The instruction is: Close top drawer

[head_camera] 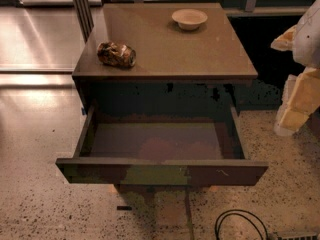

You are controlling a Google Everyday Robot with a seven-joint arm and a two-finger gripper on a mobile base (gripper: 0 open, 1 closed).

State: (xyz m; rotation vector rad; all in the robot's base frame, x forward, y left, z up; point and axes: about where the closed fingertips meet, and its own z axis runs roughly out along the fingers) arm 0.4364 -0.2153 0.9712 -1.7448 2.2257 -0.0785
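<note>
My gripper (299, 101) hangs at the right edge of the scene, beside the cabinet's right side and well apart from the drawer front. It is released.

The top drawer (160, 173) is pulled fully out toward the near side, under the tabletop (165, 49), and its inner floor is bare.

Procedure, as judged:
1. Bring the gripper around to the near face of the front panel.
2. Contact the panel near its middle, so that the drawer does not skew.
3. Push straight toward the far side until the panel is flush.

The panel's long axis runs left to right, and the drawer travels near to far.
</note>
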